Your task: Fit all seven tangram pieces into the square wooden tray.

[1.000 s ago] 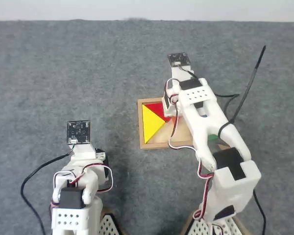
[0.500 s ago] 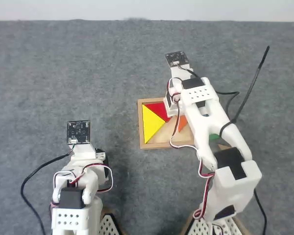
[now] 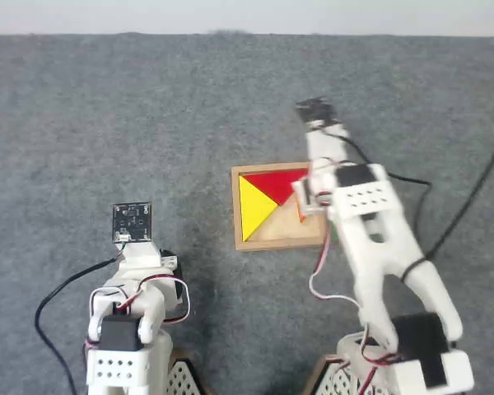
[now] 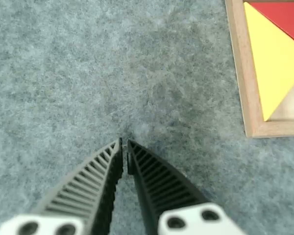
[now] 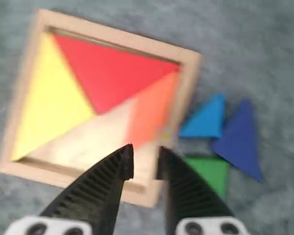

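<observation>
Here the right pincer (image 5: 144, 159) hangs slightly parted over the tray (image 5: 112, 33), left pincer (image 4: 125, 144) clenched empty.

Both arms are white moulded plastic with black servo blocks at the joints. The left arm (image 3: 128, 329), at the lower left of the high view, carries a small black square camera board (image 3: 132, 222), loops of red, white and black wire (image 3: 177, 288) and a black cable (image 3: 49, 304) curving off its side. The right arm (image 3: 379, 247), at the right, shows a white plate (image 3: 365, 197) dotted with holes. The left gripper (image 4: 124, 143) has black fingers (image 4: 95, 176) with triangular ribbing and toothed inner edges, set in white mounts with round screw holes; the right gripper (image 5: 145, 149) is built alike.
</observation>
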